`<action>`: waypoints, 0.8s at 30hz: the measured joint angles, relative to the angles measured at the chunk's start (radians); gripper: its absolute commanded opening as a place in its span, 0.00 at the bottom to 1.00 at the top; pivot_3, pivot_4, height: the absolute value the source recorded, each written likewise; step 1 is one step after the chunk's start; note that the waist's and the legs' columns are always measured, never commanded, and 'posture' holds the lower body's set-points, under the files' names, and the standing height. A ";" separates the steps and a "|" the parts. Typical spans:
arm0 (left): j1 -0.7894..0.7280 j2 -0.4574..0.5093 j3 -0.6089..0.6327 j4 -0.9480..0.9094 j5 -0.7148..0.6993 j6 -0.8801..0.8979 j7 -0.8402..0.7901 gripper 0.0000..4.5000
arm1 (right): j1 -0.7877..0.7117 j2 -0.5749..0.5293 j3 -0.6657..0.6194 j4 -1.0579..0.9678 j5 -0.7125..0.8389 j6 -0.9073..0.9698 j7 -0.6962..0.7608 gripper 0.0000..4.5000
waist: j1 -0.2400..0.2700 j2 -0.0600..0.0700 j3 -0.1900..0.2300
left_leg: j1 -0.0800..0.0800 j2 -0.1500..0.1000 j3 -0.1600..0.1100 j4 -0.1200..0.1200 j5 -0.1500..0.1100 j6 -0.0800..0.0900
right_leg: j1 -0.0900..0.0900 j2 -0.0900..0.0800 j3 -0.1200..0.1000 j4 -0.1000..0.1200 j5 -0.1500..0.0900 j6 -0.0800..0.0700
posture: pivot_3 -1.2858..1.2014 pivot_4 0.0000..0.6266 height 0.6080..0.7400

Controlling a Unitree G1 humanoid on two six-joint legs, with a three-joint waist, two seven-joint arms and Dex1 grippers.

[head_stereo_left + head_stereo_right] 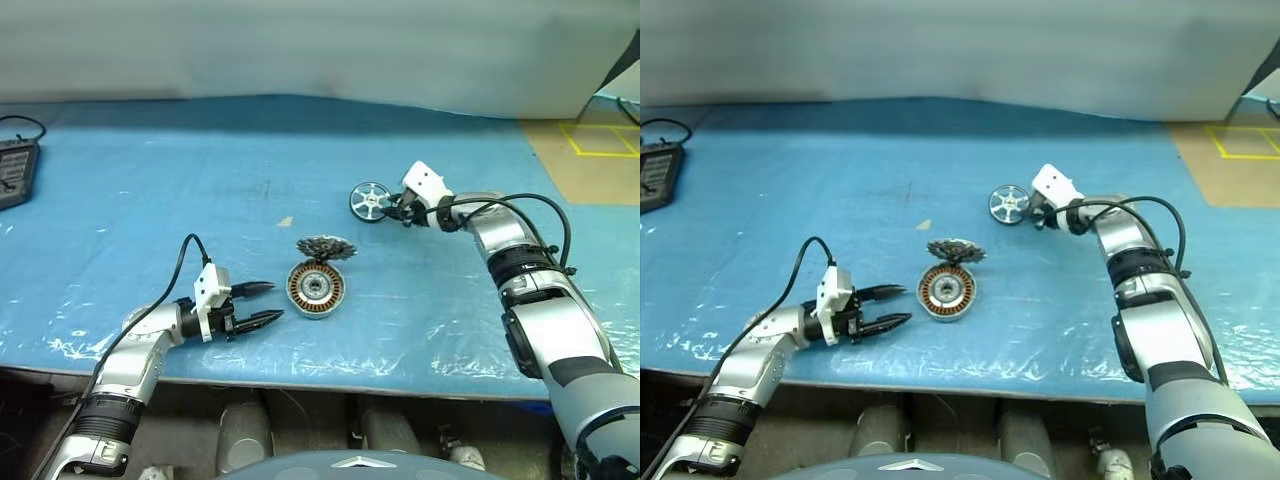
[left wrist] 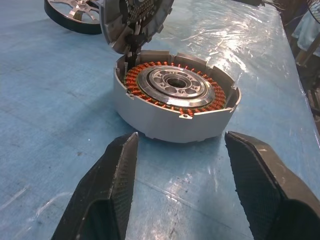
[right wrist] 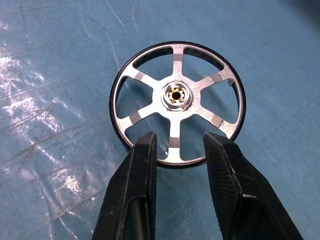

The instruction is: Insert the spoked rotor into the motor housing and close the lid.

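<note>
A: Start at the right gripper. How do its jaws stand?

B: Partly spread, pinching nothing. The two black fingers straddle the near rim of the spoked rotor, one on each side of a spoke. I cannot tell whether they touch the rim.

A: And the rotor itself?

B: It lies flat on the blue sheet of the counter, six silver spokes round a small hub, towards the far right part of the counter and well apart from the other parts.

A: The left gripper?

B: Its jaws are about half open and hold nothing. It hovers low near the counter's front edge, pointing sideways at the motor housing, which sits just beside its fingertips but apart from them.

A: What of the housing?

B: It rests upright near the middle of the front edge, with copper windings ringed round a silver centre. The lid stands tilted open at its far rim, segmented face down towards the housing and touching it at that rim.

A: Anything else?

B: A black device with a cable lies at the far left edge of the counter.
</note>
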 measured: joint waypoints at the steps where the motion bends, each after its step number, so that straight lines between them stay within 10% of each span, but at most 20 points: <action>1: -0.001 0.000 0.000 0.000 0.000 0.000 0.001 0.65 | -0.002 0.005 -0.001 0.013 -0.002 -0.003 0.000 0.34 | -0.001 0.000 0.000 | 0.000 0.000 0.000 0.000 0.000 0.000 | 0.000 0.000 0.000 0.000 0.000 0.000 | 0.52 0.24 1.00; 12: -0.010 0.001 0.000 0.000 0.007 0.000 0.010 0.65 | -0.053 0.056 -0.017 0.143 -0.019 -0.036 -0.039 0.34 | -0.004 0.001 0.000 | 0.000 0.000 0.000 0.000 0.000 0.000 | 0.000 0.000 0.000 0.000 0.000 0.000 | 0.52 0.24 1.00; 17: -0.010 0.001 0.000 0.000 0.010 0.000 0.014 0.65 | -0.064 0.065 -0.031 0.179 -0.029 -0.036 -0.060 0.01 | -0.002 0.001 0.001 | 0.000 0.001 0.000 0.000 0.000 0.000 | 0.000 0.000 0.000 0.000 0.000 0.000 | 0.52 0.24 1.00; 24: -0.010 0.000 -0.001 0.000 0.013 0.001 0.016 0.65 | -0.055 0.062 -0.042 0.173 -0.031 -0.045 -0.065 0.01 | -0.002 0.001 0.001 | 0.000 0.001 0.000 0.000 0.000 0.000 | 0.000 0.000 0.000 0.000 0.000 0.000 | 0.52 0.24 1.00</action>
